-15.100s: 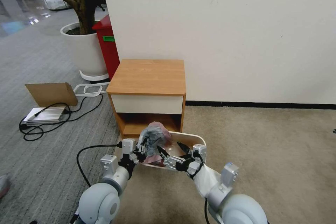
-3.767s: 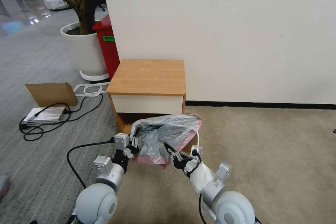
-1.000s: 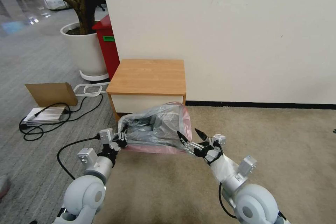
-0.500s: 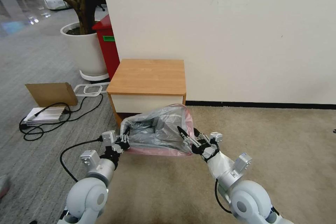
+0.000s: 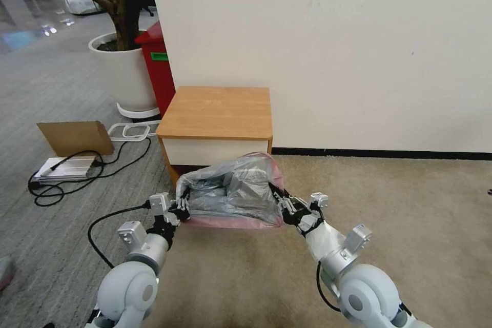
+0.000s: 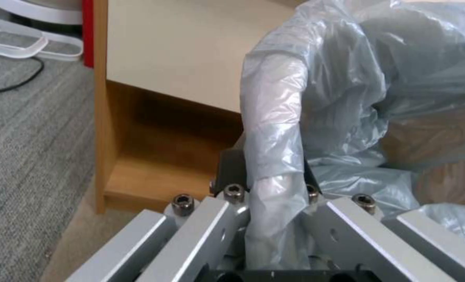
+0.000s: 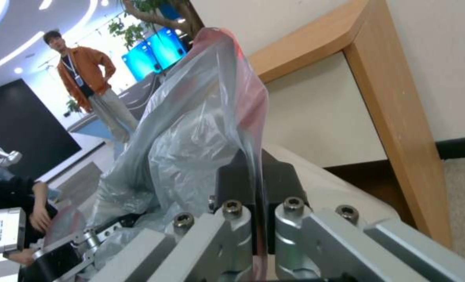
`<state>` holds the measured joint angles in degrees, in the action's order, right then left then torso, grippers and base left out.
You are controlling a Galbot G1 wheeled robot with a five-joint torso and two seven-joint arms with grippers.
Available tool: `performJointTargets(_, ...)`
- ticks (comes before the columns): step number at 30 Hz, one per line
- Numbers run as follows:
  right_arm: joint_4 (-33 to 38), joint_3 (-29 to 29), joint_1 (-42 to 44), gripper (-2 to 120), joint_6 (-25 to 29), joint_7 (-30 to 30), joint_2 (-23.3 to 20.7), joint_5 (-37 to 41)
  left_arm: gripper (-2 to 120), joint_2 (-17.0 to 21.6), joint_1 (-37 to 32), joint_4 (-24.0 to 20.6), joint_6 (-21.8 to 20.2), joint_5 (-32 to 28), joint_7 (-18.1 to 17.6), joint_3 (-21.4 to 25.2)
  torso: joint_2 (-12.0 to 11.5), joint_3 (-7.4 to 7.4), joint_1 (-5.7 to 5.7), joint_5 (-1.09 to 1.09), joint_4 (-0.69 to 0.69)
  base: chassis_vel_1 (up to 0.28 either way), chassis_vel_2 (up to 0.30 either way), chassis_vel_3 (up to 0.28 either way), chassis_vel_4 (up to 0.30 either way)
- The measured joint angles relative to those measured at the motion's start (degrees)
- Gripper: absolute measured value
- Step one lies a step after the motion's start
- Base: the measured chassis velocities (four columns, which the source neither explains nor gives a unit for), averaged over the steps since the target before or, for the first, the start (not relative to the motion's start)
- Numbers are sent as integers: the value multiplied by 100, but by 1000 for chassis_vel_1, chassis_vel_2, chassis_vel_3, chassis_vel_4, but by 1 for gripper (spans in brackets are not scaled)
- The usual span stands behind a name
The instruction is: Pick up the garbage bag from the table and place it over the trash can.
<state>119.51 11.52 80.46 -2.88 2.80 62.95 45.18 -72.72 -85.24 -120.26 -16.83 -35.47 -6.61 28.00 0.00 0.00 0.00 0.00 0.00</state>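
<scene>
On bag, right claw now clamped.

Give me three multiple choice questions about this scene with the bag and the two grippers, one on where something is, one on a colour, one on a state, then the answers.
1. Where is the garbage bag?
A. Flat on the table top
B. Stretched between both grippers in front of the table
C. On the carpet beside the red bin

2. What colour is the bag's edge?
A. Pinkish-red
B. Yellow
C. Dark blue

3. What is the right gripper doing?
A. Open, away from the bag
B. Shut on the table edge
C. Shut on the bag

Answers:
1 B: the head view shows the bag spread from the left gripper to the right one.
2 A: a pinkish-red band runs along its lower edge.
3 C: the right wrist view shows plastic pinched between the fingers.
</scene>
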Motion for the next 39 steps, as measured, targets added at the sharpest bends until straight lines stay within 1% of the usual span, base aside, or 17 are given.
performJointTargets(18, -45, 102, -88, 1, 32, 0, -76, -5, 3, 3, 32, 69, 0, -47, 28, -71, 0, 0, 0, 0, 0, 0, 0, 0, 0)
performJointTargets(20, -82, 72, -69, 3, 36, -4, -72, -46, 3, -1, 46, 70, -2, -47, 19, -75, 0, 0, -1, 0, 0, 0, 0, 0, 0)
performJointTargets(23, -133, 15, -52, 18, 46, -24, -58, -99, 3, -2, 52, 72, -3, -37, -10, -69, 0, 0, 0, 1, 1, 0, 0, 0, 0)
performJointTargets(24, -133, 15, -52, 18, 46, -24, -58, -99, 3, -2, 52, 72, -3, -37, -10, -69, 0, 0, 0, 1, 1, 0, 0, 0, 0)
performJointTargets(25, -134, 1, -51, 21, 46, -24, -48, -105, 3, -1, 54, 73, -4, -38, -10, -66, 0, 0, 0, -1, 0, 0, 0, 0, 0)
performJointTargets(26, -134, -12, -54, 27, 44, -24, -41, -109, 3, 2, 59, 78, -4, -37, -10, -53, 0, 0, 0, 1, 0, 0, 0, 0, 0)
performJointTargets(27, -134, -12, -54, 27, 44, -24, -41, -109, 3, 2, 59, 78, -4, -37, -10, -53, 0, 0, 0, 1, 0, 0, 0, 0, 0)
performJointTargets(31, -105, -24, -43, 46, 39, -19, -39, -114, 3, 0, 68, 89, -5, -41, -11, -40, 0, 0, 0, 1, 0, 0, 0, 0, 0)
performJointTargets(32, -105, -24, -43, 46, 39, -19, -39, -114, 3, 0, 68, 89, -5, -41, -11, -40, 0, 0, 0, 1, 0, 0, 0, 0, 0)
performJointTargets(34, -56, -15, -19, 54, 39, -13, -36, -120, 3, -4, 71, 110, -5, -42, -12, -39, 0, 0, 0, 0, 0, 0, 0, 0, 0)
performJointTargets(35, -18, -6, -3, 61, 38, -9, -29, -121, 3, -9, 72, 126, -6, -42, -13, -39, 0, 0, 0, 0, 0, 0, 0, 0, 0)
performJointTargets(36, 9, 4, 9, 65, 38, -6, -23, -122, 3, -13, 72, 136, -6, -42, -14, -39, 0, 0, 0, 0, 0, 0, 0, 0, 0)
performJointTargets(38, 26, 13, 17, 65, 39, -6, -17, -125, 3, -19, 72, 142, -6, -42, -15, -38, 0, 0, 0, 0, 0, 0, 0, 0, 0)
performJointTargets(39, 48, 23, 25, 59, 40, -2, -7, -126, 3, -28, 70, 148, -6, -42, -16, -38, 0, 0, 0, 0, 0, 0, 0, 0, 0)
